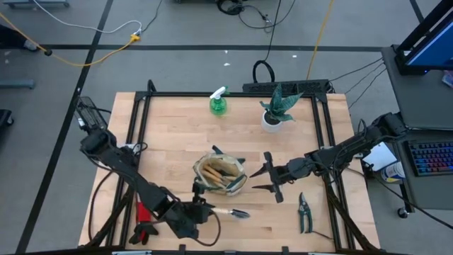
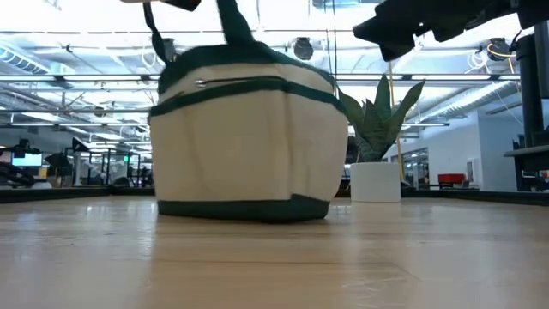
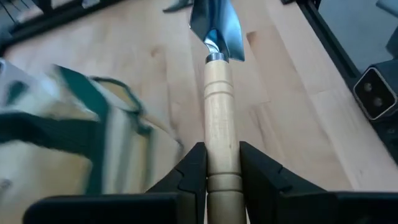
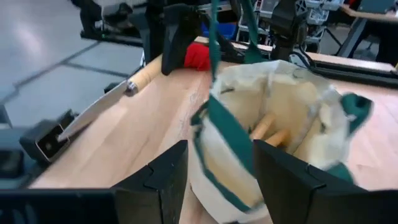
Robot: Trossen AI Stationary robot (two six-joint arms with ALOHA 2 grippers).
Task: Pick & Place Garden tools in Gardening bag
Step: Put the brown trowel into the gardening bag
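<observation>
The left gripper (image 3: 222, 171) has its two fingers clamped on the wooden handle of a trowel (image 3: 217, 81), whose metal blade sticks out ahead of the fingertips, above the table (image 1: 170, 134). The gardening bag (image 1: 221, 175) sits just beside those fingers, with wooden handles poking up inside it. The right gripper (image 4: 217, 171) has its fingers spread apart, the bag's rim directly in front of and between them.

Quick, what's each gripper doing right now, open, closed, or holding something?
Left gripper: closed on the wooden handle of a trowel, near the bag.
Right gripper: jaws open, holding nothing, right beside the bag.
</observation>
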